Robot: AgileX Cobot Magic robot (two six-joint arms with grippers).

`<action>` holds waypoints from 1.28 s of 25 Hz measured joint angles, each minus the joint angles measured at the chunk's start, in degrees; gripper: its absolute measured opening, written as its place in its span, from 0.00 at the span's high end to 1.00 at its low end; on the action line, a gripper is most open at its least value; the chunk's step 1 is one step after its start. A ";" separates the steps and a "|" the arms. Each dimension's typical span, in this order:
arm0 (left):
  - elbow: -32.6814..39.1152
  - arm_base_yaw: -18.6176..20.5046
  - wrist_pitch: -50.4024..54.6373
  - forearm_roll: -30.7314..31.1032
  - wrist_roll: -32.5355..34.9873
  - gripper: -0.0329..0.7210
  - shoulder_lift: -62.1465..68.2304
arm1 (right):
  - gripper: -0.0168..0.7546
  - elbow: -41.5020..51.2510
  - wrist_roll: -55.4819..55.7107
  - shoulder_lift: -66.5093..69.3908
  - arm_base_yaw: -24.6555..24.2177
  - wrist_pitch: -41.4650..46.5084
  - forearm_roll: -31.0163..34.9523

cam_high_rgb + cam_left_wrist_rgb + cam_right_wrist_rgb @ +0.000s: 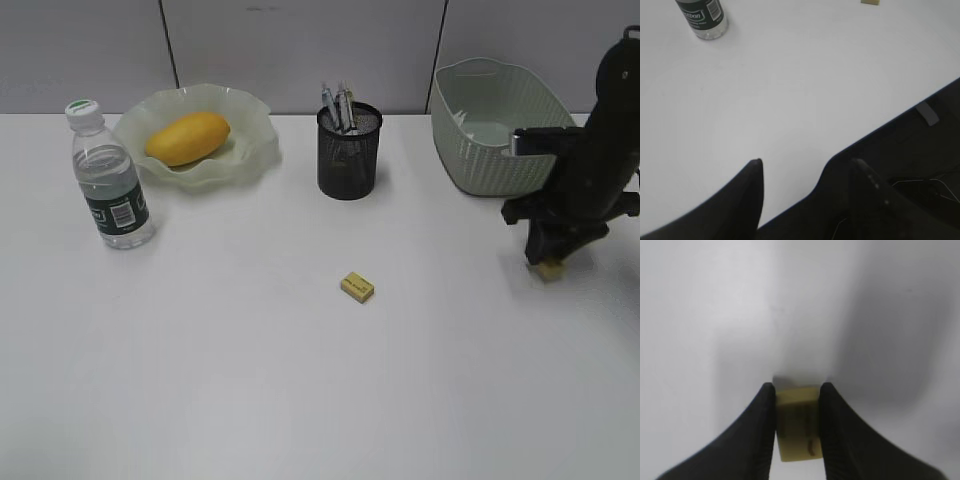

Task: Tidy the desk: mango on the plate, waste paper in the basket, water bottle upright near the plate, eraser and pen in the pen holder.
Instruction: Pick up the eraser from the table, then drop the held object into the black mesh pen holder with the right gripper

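The mango (187, 138) lies on the wavy green plate (255, 150) at the back left. The water bottle (108, 180) stands upright to the left of the plate; its base also shows in the left wrist view (702, 17). The black mesh pen holder (348, 155) holds pens (340, 105). A yellow eraser (357, 288) lies on the desk (250, 380) in the middle. My right gripper (548, 262) is shut on a second yellow eraser (797, 422) at the desk surface on the right. My left gripper (807, 167) is open and empty over the desk's front edge. No waste paper is in view.
The pale green woven basket (480, 150) stands at the back right, just behind my right arm. A grey panel wall runs behind the desk. The desk's front edge (880, 127) crosses the left wrist view, with dark floor beyond.
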 joint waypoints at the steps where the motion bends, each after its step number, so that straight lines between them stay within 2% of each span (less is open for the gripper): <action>1: 0.00 0.00 0.00 0.00 0.00 0.41 0.00 | 0.69 -0.93 0.03 -0.42 0.96 0.19 0.99; 8: 0.00 0.00 0.00 0.00 0.00 0.41 0.00 | 0.69 -15.32 0.51 -1.51 11.42 1.86 2.86; 14: 0.00 0.00 0.00 0.00 0.00 0.41 0.00 | 0.69 -30.73 2.95 -1.37 17.15 -4.85 3.20; 20: 0.00 0.00 0.00 0.00 0.00 0.41 0.00 | 0.69 -37.83 4.49 0.52 17.93 -7.66 3.33; 32: 0.00 0.00 0.00 0.00 0.00 0.41 0.00 | 0.69 -38.03 4.49 11.00 17.96 -10.57 7.16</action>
